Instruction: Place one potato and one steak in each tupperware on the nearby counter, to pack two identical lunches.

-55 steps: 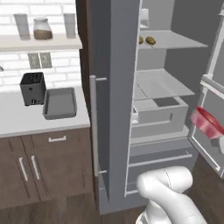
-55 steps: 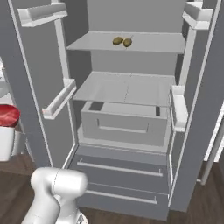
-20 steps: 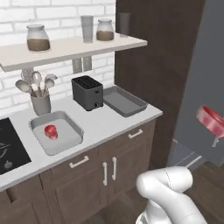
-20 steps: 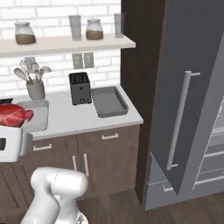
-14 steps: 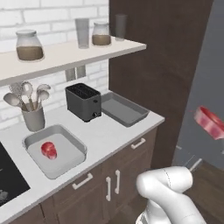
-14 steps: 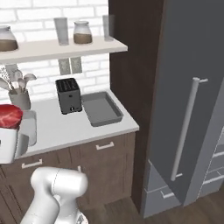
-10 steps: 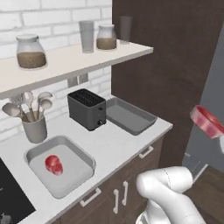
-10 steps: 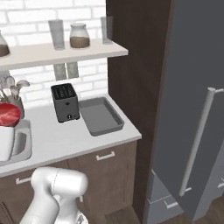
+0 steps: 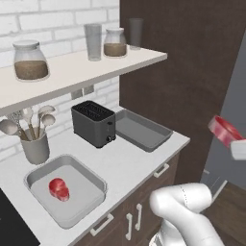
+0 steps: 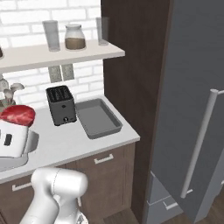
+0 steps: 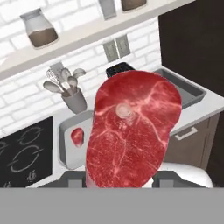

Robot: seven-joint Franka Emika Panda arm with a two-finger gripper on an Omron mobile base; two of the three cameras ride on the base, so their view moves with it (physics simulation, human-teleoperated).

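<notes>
In the left base view, the pale surface [image 9: 129, 161] carries two tupperware trays. The light grey tupperware [image 9: 67, 194] sits at the near left and holds one steak [image 9: 58, 188]; the darker grey tupperware [image 9: 141, 129] lies at the far right end, just beside one black toaster [image 9: 93, 123]. One grey utensil holder [image 9: 34, 146] with spoons stands left of the toaster. On the wall shelf [image 9: 72, 72] above are two jars [image 9: 30, 60] and two glasses [image 9: 93, 42]. At the right edge, out past the end of the surface, the pincer [image 9: 236, 145] grips a second steak [image 9: 224, 130], held tilted in the air.

In the right base view, the held steak [image 10: 17, 115] sits on top of the white pincer [image 10: 11, 136] at the left edge, above the near edge of the surface [image 10: 78, 140]. The dark tray [image 10: 97, 117] lies just right of the toaster [image 10: 61, 104]. One tall grey fridge door [image 10: 192, 105] with a long handle stands at the right.

In the hand view, the big marbled steak [image 11: 133, 133] is held at its lower end, so the pincer is closed on it. Behind it the light tray [image 11: 72, 144] with the small steak [image 11: 77, 136] is seen, and a black cooktop [image 11: 24, 153] lies to its left. The fingertips themselves show on either side of the meat's lower end.
</notes>
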